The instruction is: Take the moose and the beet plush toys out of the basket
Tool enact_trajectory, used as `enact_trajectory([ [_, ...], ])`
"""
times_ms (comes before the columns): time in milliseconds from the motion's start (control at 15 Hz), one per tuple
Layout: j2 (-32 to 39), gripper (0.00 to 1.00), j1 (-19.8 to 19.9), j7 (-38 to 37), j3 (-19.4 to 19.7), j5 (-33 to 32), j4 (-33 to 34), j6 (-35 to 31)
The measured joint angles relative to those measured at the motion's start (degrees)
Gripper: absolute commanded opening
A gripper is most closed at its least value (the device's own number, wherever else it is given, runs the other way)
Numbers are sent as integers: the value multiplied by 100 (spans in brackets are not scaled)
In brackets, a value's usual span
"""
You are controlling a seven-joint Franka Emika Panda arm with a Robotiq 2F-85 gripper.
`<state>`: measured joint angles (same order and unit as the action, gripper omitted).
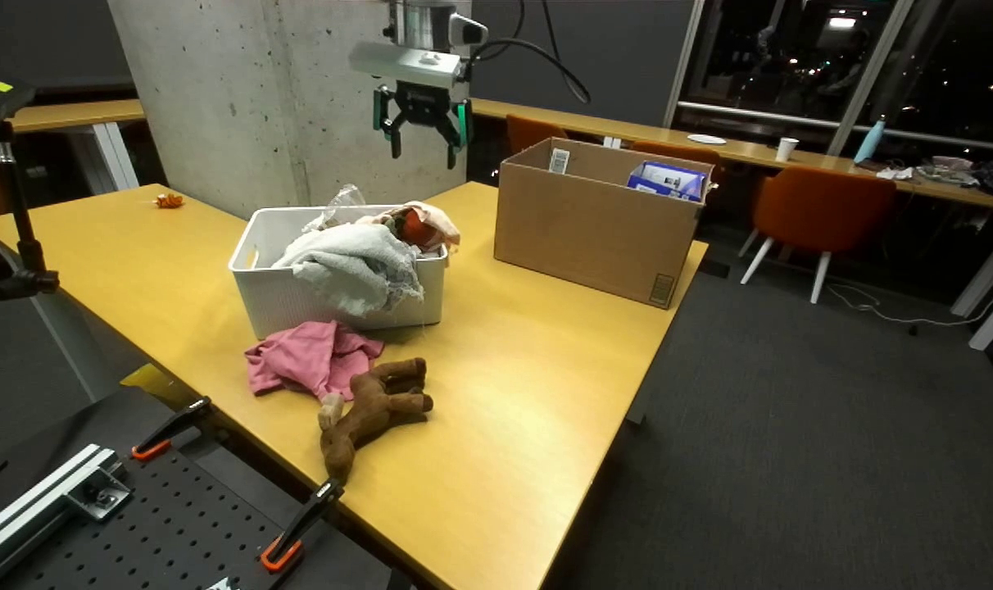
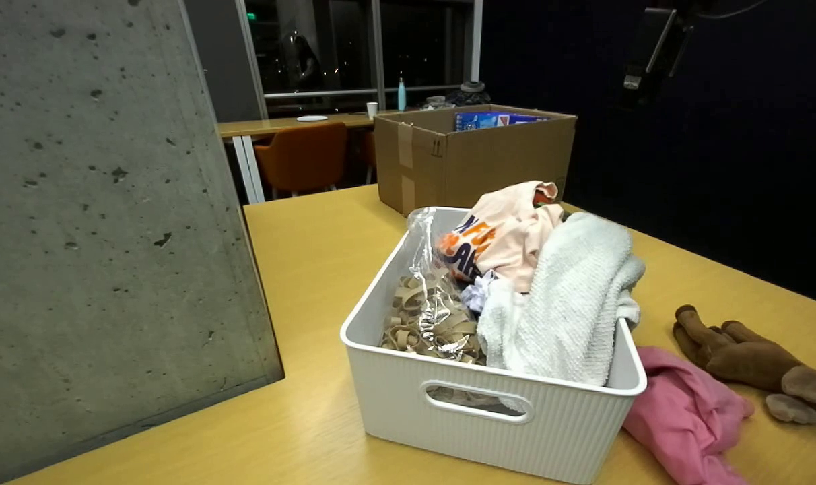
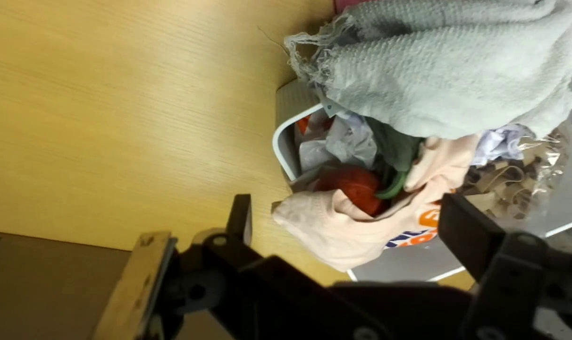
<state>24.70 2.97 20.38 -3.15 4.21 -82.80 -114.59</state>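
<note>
Jaws spread wide, the gripper [image 1: 423, 153] hangs over the table [image 1: 537, 385] | moose [image 1: 374, 412] lies on the table beside pink cloth [image 1: 310, 358] | beet [image 3: 349, 185] inside the basket [image 1: 265, 297], partly covered by peach cloth [image 3: 331, 231].

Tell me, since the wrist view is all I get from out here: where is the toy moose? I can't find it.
Observer: The brown plush moose lies on the tabletop, already out of the basket.
Operator: Oh, nice! And those black jaws, are they touching the red plush beet? From here I can't judge the height.
Observer: No. In an exterior view the jaws stand spread in mid-air, higher than the basket, with a clear gap below them.
Operator: What else stands on that tabletop, out of my sight?
Observer: A cardboard box, with a blue carton inside it.
</note>
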Motion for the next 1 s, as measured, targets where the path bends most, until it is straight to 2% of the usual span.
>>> enact_trajectory([
  [667,1762,100,-79,-519,-34,-2,1745,354],
  [1000,2423,100,-343,-508,-124,-27,2522,598],
])
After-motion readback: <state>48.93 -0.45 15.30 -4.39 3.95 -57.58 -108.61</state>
